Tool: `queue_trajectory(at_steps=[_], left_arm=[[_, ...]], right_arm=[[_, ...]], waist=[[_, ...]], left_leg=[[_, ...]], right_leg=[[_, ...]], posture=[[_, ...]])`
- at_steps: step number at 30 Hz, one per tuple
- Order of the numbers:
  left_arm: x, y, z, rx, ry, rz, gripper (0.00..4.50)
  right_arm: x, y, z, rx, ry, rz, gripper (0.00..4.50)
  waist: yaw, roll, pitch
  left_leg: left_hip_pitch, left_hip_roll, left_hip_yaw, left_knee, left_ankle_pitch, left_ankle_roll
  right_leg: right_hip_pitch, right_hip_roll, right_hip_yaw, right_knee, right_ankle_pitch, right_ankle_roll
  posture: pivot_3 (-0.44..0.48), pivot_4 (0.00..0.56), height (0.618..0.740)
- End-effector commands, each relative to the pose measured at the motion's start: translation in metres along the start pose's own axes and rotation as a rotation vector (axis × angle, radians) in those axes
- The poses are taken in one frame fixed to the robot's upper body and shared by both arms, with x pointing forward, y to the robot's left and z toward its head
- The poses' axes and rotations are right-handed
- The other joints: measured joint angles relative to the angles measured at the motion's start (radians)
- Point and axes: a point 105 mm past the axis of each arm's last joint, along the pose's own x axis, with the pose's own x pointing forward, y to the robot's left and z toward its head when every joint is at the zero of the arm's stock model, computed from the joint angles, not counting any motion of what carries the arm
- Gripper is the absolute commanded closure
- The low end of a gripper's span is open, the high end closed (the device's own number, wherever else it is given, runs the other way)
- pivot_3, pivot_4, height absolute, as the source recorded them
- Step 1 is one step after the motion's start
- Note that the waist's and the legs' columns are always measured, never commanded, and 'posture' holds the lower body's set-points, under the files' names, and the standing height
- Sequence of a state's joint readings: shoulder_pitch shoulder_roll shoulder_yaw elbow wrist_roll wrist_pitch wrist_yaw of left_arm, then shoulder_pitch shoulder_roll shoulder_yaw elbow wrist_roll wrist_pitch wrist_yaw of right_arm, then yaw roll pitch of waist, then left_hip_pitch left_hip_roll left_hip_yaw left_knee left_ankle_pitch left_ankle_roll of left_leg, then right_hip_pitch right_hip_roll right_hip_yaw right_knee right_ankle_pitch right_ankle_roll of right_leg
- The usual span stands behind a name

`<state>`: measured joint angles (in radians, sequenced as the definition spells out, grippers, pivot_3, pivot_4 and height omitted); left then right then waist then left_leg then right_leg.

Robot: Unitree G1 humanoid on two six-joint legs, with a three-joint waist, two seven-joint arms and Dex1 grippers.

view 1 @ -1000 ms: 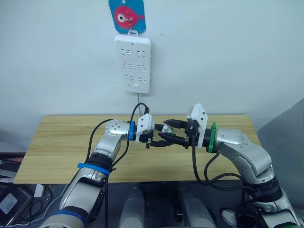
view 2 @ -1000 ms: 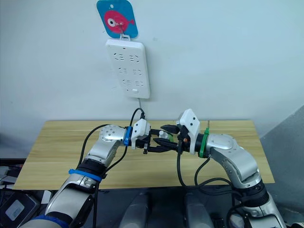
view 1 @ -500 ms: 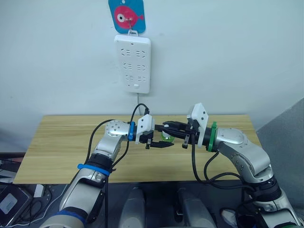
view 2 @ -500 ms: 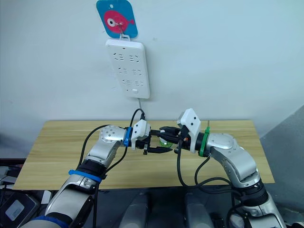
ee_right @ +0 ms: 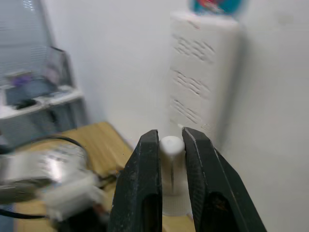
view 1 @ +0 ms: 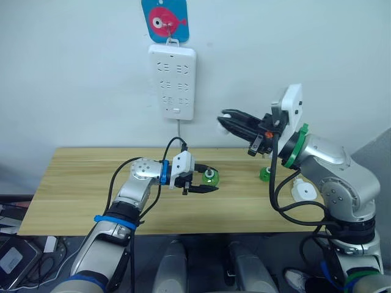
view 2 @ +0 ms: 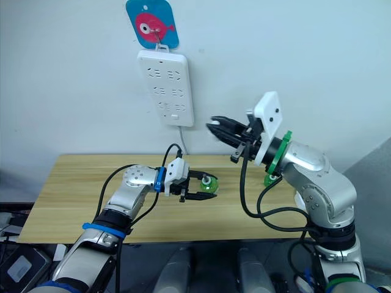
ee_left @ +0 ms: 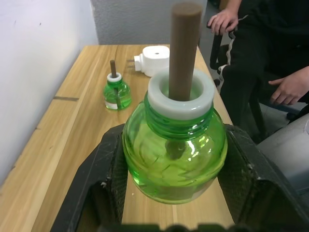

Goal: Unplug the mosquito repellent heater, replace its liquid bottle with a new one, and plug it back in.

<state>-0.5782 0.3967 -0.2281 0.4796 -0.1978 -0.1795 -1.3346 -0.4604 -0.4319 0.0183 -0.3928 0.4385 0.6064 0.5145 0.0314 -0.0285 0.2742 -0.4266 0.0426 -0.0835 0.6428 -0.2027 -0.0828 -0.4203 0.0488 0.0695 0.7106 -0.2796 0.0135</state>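
1. Mosquito repellent heater (view 1: 302, 192) is lying on the wooden table (view 1: 79, 183) near the table's R end, not sitting in any socket. Its round top hole is showing in the L wrist view.
2. Heater is resting well apart from both grippers: off to the R of the L gripper (view 1: 206, 180), and low under the raised R arm.
3. A 2nd green bottle (view 1: 265, 174) w/ a brown wick is standing upright on the table just beside the heater, on the side toward the table's middle.
4. L gripper is hovering over the table's middle, closing on a green liquid bottle (ee_left: 174, 159). One black finger (ee_left: 104, 183) is pressing each side of the bottle's belly. White collar and brown wick are sticking out past the fingers.
5. R gripper (ee_right: 170, 134) is hanging high above the table, near the wall, pointing toward the white power strip (view 1: 175, 82). Its fingers are pinching narrow around a small white piece (ee_right: 171, 147); can't tell what the piece is.
6. Power strip is hanging on the wall under a blue tag w/ a red fish (view 1: 165, 19).
7. A person is sitting beyond the table's end in the L wrist view, w/ one hand (ee_left: 222, 19) up and the other hand (ee_left: 289, 89) lower.
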Motion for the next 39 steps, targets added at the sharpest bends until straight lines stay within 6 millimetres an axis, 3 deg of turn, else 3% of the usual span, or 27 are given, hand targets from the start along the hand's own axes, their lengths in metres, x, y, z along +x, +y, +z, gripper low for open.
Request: queue_trajectory(at_steps=[1,4,9,19,32,39], left_arm=[[-0.008,0.001,0.004,0.008,-0.012,0.043,2.26],[-0.012,0.004,0.006,-0.001,-0.016,0.09,2.26],[-0.024,0.017,0.012,-0.001,-0.009,0.195,2.26],[-0.05,0.023,0.02,-0.014,0.038,0.287,2.26],[-0.041,0.018,0.03,-0.019,0.03,0.241,2.26],[-0.04,0.018,0.03,-0.019,0.03,0.231,2.26]], right_arm=[[-0.006,-0.028,-0.05,-0.076,0.111,-0.21,4.17],[-0.001,-0.028,-0.083,-0.062,0.131,-0.289,4.17],[0.002,-0.032,-0.108,-0.055,0.11,-0.385,4.17],[0.008,-0.03,-0.139,-0.04,0.092,-0.453,4.17],[0.004,-0.035,-0.165,0.008,0.112,-0.518,4.17],[0.004,-0.032,-0.161,0.016,0.086,-0.503,1.77]], waist=[[-0.004,0.0,0.0],[-0.011,0.0,0.001],[-0.009,0.002,0.005],[-0.003,0.004,0.054],[0.006,0.007,0.073],[0.009,0.007,0.073]], left_leg=[[0.0,0.0,0.001,0.0,0.0,0.0],[0.0,0.001,0.001,-0.001,0.0,0.0],[0.002,0.003,0.001,-0.003,0.0,0.0],[0.002,0.002,0.002,-0.006,0.0,0.0],[0.002,0.002,0.002,-0.015,0.0,0.0],[0.002,0.003,0.003,-0.016,0.0,0.0]], right_leg=[[0.0,0.0,0.001,0.0,0.0,0.0],[-0.002,0.0,0.001,0.001,0.0,0.0],[-0.002,0.003,0.002,0.003,0.0,-0.001],[-0.003,0.002,0.003,0.001,-0.001,-0.001],[-0.005,0.0,0.003,-0.003,-0.002,-0.002],[-0.005,0.001,0.003,-0.006,-0.002,-0.002]], posture=[[0.194,0.229,0.74],[0.209,0.247,0.74],[0.238,0.298,0.74],[0.306,0.374,0.74],[0.308,0.388,0.74],[0.295,0.383,0.74]])
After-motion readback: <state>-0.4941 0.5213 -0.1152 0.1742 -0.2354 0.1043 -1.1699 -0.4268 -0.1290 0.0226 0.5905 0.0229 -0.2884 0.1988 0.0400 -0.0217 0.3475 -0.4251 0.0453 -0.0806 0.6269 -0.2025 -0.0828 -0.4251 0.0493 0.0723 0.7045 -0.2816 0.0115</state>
